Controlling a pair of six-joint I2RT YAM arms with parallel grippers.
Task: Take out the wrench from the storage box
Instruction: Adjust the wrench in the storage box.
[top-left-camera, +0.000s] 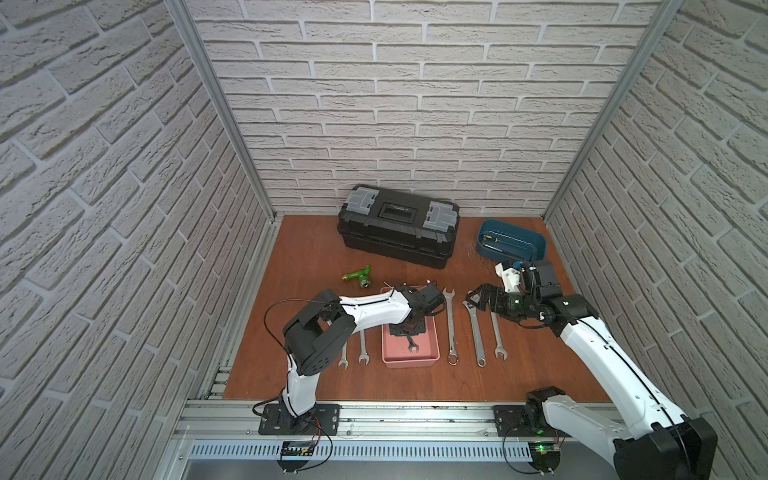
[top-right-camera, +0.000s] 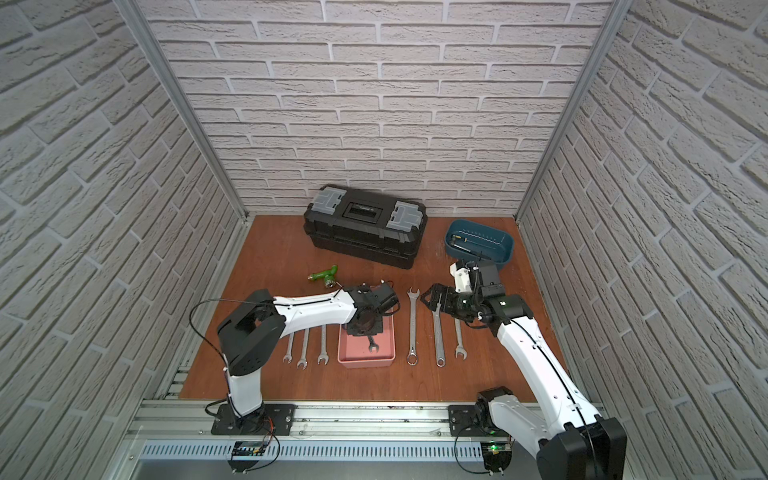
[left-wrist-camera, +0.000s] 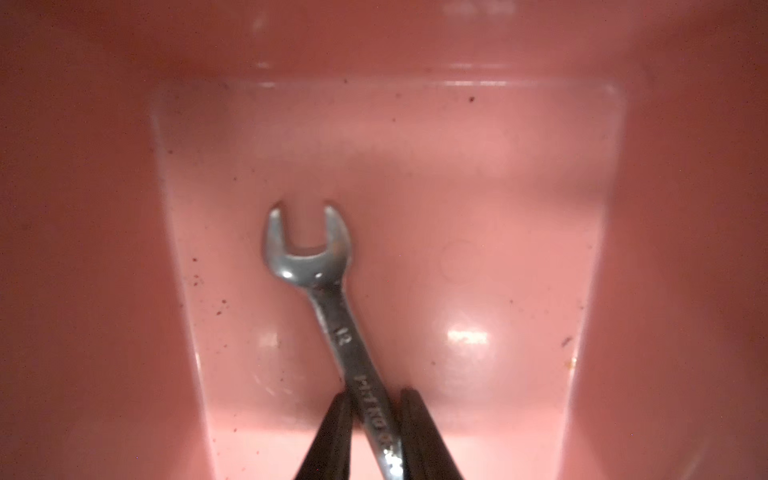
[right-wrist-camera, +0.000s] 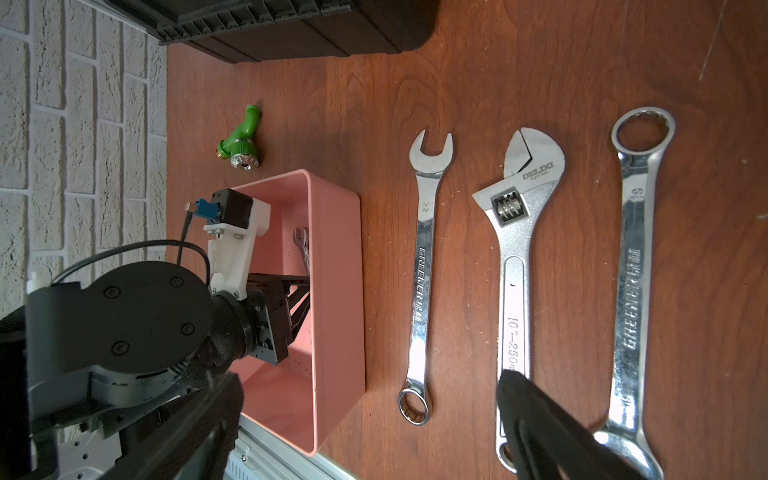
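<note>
Notably, your left gripper was clamped on the wrench shank inside the storage box; your right gripper hung outside it, jaws apart.

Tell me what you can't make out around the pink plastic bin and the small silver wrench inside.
Far end of small silver wrench: left wrist view, cut by the frame edge; top views, under the left gripper.
Contents of dark-blue oval plastic tub: top views, too small.
Right gripper: right wrist view shows two black fingers.
</note>
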